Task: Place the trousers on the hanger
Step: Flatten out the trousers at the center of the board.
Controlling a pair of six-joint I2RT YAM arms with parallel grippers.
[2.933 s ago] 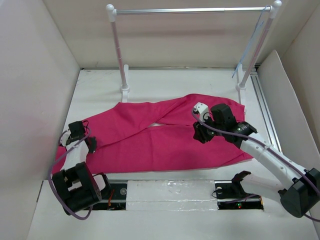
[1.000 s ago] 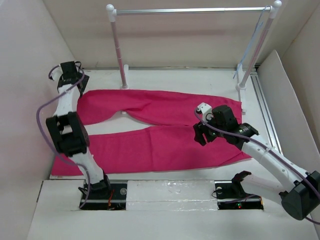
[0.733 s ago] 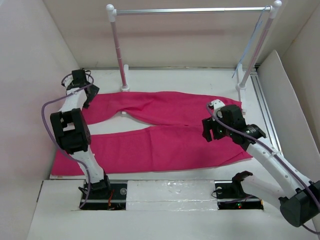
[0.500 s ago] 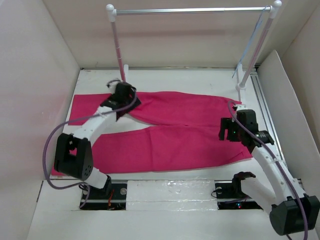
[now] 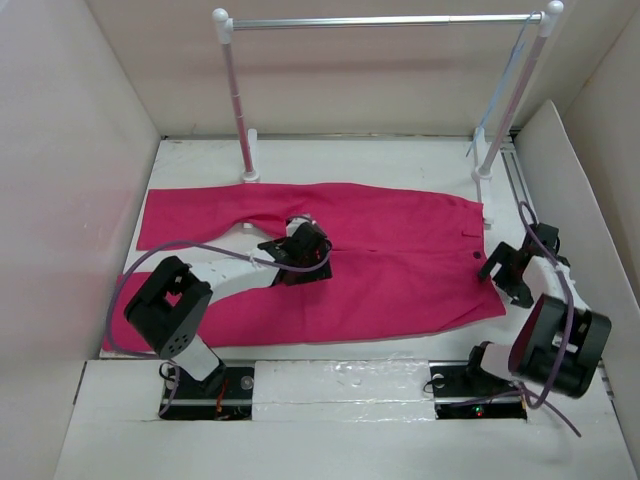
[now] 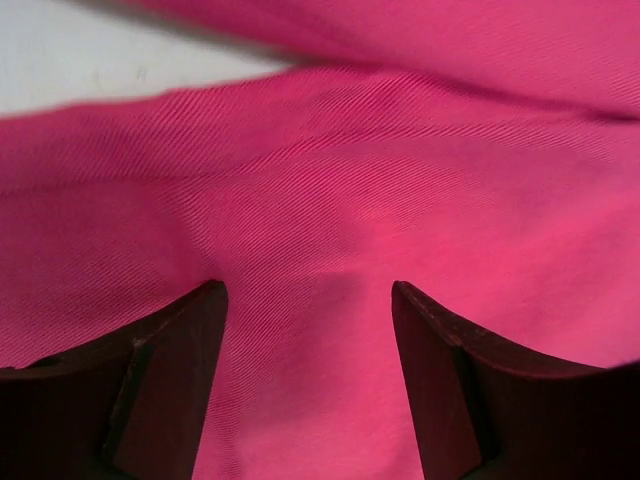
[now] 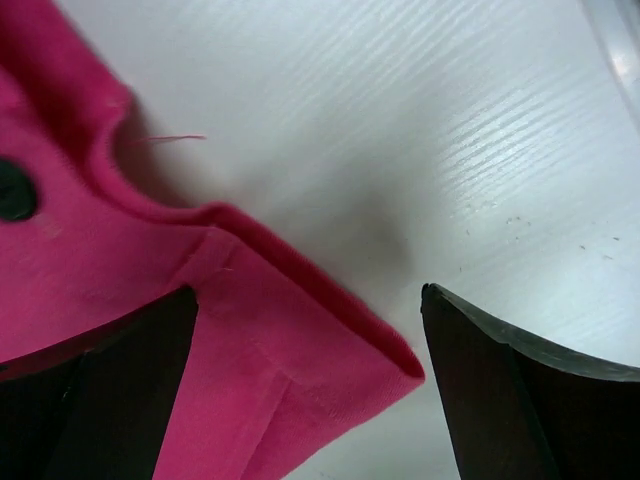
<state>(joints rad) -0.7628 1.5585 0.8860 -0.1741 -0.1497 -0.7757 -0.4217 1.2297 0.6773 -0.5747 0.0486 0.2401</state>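
The magenta trousers [image 5: 400, 230] lie spread flat on the white table [image 5: 350, 160], waist to the right and both legs running left. My left gripper [image 5: 303, 252] hovers low over the crotch area. In the left wrist view it [image 6: 308, 292] is open, with only flat cloth [image 6: 400, 180] under the gap. My right gripper [image 5: 503, 266] is at the waist's right edge, open. In the right wrist view the waistband corner [image 7: 290, 350] lies between its fingers [image 7: 150, 340] without being pinched. The thin pale hanger [image 5: 495, 95] hangs from the rail's right end.
A rack with white posts [image 5: 238, 100] and a silver rail [image 5: 380, 20] stands across the back. A white board [image 5: 565, 190] leans at the right beside a metal track [image 5: 527, 210]. Beige walls enclose the left, back and right sides. A black button [image 7: 12, 190] sits on the waistband.
The left arm has swung from the far left corner to the trousers' middle. The right arm has drawn back to the waist's right edge and opened wider. The trousers now lie flatter.
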